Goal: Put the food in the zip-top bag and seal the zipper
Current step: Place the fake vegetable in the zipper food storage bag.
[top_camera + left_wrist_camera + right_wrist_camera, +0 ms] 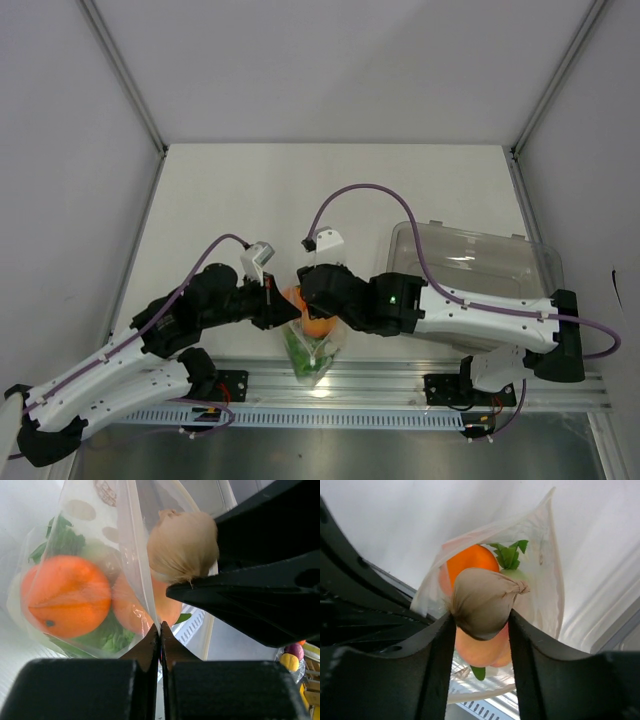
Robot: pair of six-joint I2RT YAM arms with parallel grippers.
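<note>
Since both arms meet at the middle of the near table edge, top view first. The left gripper [272, 300] and right gripper [313, 298] sit just beside each other. The zip-top bag [318, 352] shows just to their near side, its long axis running near-far in this view, with green and orange visible through the film. A clear tray [470, 255] lies to the right on the table [250, 190], apart from the action.

Left wrist view: the left jaws are together, pinching one edge of the bag film between the tips. Inside the film, to the left, are the orange [65, 602], the lettuce [62, 540] and a reddish-orange fruit [132, 605] against the held wall. The pale egg-like piece [182, 547] sits right of the held edge, against the right gripper's dark finger. Whether it has passed the mouth rim cannot be told here.

Right wrist view: the right fingers [437, 655] bear on both sides of the pale piece, so it is clamped, not free. The bag opening lies directly beyond it along the finger line, with the other food behind.

Judgement: the move turns on that alignment. The piece is straight over the opening, the right arm carries it, and the left arm only holds the lip. A release should drop it in. The zipper is not discernible, and sealing is not yet begun.
</note>
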